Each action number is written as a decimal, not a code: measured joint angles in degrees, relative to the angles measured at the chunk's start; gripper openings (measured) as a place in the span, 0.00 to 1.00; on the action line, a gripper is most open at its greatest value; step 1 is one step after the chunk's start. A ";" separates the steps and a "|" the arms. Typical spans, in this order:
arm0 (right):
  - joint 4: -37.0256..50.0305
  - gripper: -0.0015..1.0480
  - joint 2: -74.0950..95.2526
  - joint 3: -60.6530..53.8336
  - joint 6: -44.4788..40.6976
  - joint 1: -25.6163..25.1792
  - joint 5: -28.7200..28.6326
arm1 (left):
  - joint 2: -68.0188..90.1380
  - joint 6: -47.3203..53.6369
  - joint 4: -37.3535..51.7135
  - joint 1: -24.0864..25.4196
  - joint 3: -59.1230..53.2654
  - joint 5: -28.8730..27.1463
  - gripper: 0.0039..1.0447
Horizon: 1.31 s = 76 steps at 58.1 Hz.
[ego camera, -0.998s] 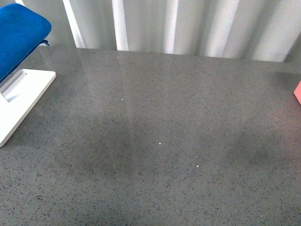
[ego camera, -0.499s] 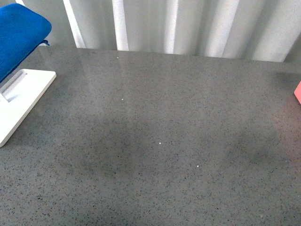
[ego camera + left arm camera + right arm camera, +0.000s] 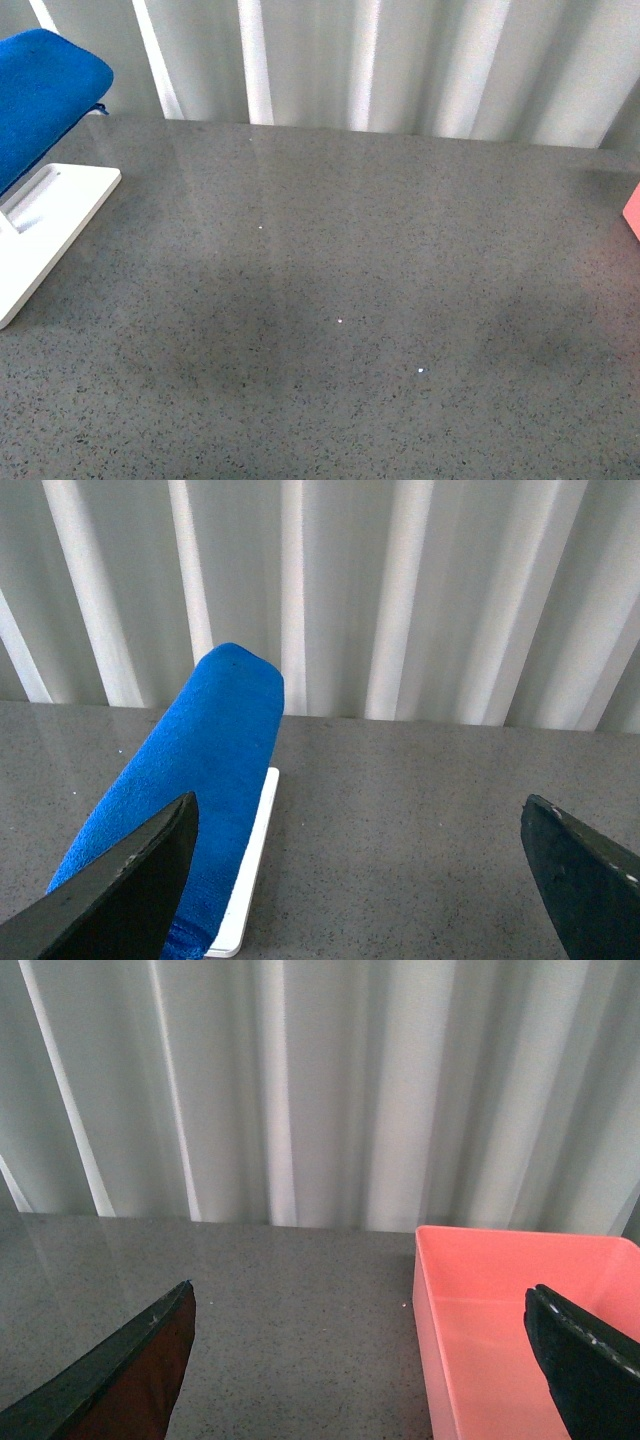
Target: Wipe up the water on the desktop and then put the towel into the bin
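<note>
- Where the front view looks down, the desktop (image 3: 350, 300) fills nearly the whole picture: glossy grey, finely speckled, with a few soft darker patches.
- Three tiny bright specks (image 3: 340, 321) lie on it near the middle; whether they are water drops I cannot tell.
- The towel (image 3: 45, 90) is at the far left corner, bright blue and fluffy, raised above a white board (image 3: 60, 220) that lies flat on the desktop.
- What carries the towel is hidden.
- Behind the desktop stands a pale ribbed wall (image 3: 400, 60).
- A sliver of the pink bin (image 3: 633, 210) shows at the right edge of the front view, well apart from the towel.
- Neither arm shows in the front view.
- In the left wrist view the left gripper (image 3: 358, 805) has its jaws spread wide, one dark finger at each lower corner, with bare desktop (image 3: 400, 780) between them.
- It grips nothing.
- The towel (image 3: 215, 740) slopes from a rounded top by the wall down to just beside one finger, and the board (image 3: 250, 880) peeks out along its edge.
- Whether that finger touches the towel I cannot tell.
- In the right wrist view the right gripper (image 3: 360, 1292) is likewise spread wide and holds nothing.
- The bin (image 3: 520, 1232) sits on the desktop (image 3: 300, 1300) near the wall, partly behind one finger, with its pink rim and inner walls in view.
</note>
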 joint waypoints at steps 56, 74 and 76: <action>0.00 0.93 0.00 0.00 0.00 0.02 0.00 | 79.03 15.23 -6.82 10.36 48.81 11.67 0.94; 0.00 0.93 0.00 0.00 0.00 0.02 0.00 | 97.22 21.00 -15.06 8.31 69.53 9.27 0.94; 0.00 0.93 0.00 0.00 0.00 0.02 0.00 | 99.03 21.53 -14.93 8.09 71.41 8.79 0.94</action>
